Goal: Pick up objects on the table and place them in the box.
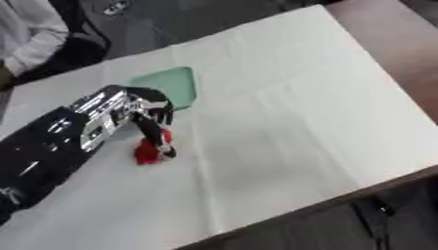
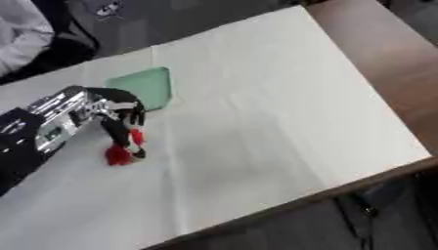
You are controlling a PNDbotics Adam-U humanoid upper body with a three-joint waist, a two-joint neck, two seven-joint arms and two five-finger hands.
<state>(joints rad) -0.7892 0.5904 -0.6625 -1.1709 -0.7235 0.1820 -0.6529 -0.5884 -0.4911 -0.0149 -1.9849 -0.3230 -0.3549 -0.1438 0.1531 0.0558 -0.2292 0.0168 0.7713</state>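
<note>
Reaching in from the left, the robot's left hand (image 1: 152,122) comes down over a small red object (image 1: 150,150) lying on the white cloth-covered table (image 1: 282,122). Its black fingers (image 1: 158,139) curl down around the red thing and touch it, so it seems to have hold of it, though the object sits low against the cloth. Just behind the hand lies a pale green box (image 1: 175,85), close by and flat on the table.
</note>
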